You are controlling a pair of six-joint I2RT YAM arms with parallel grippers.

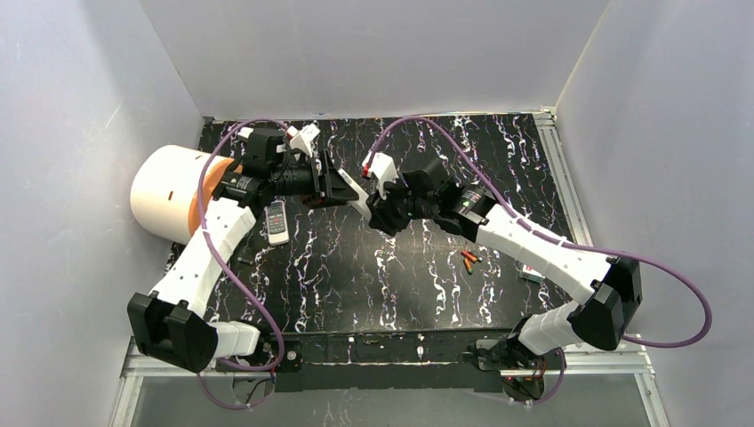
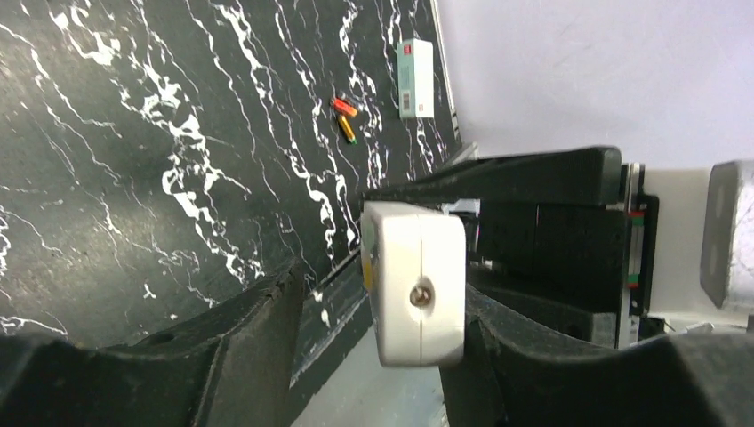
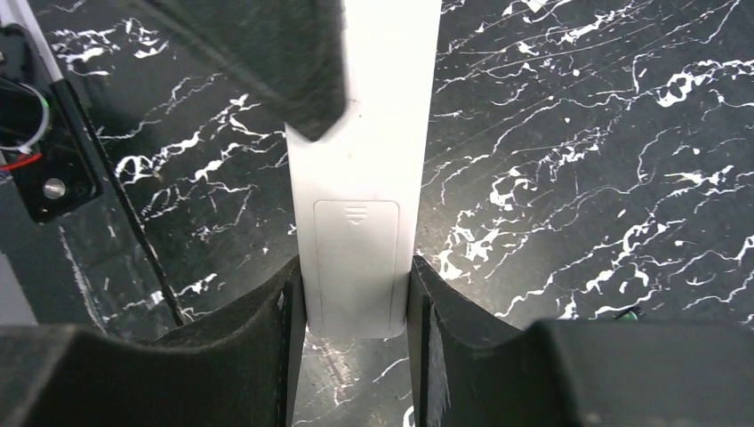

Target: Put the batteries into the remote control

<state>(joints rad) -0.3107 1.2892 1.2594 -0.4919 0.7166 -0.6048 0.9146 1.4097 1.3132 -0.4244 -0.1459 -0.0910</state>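
Observation:
A long white remote control hangs above the table, back side up, its battery cover in place. My right gripper is shut on its near end, both pads flat against its sides. My left gripper stands open around the other end: one finger touches it, the other finger stands apart with a gap. From above, the two grippers meet at mid-table with the remote between them. The orange-red batteries lie on the mat to the right.
A second, smaller remote lies face up on the black marbled mat, left of centre. A big white and orange roll sits at the far left. A small white box lies near the batteries. White walls enclose three sides.

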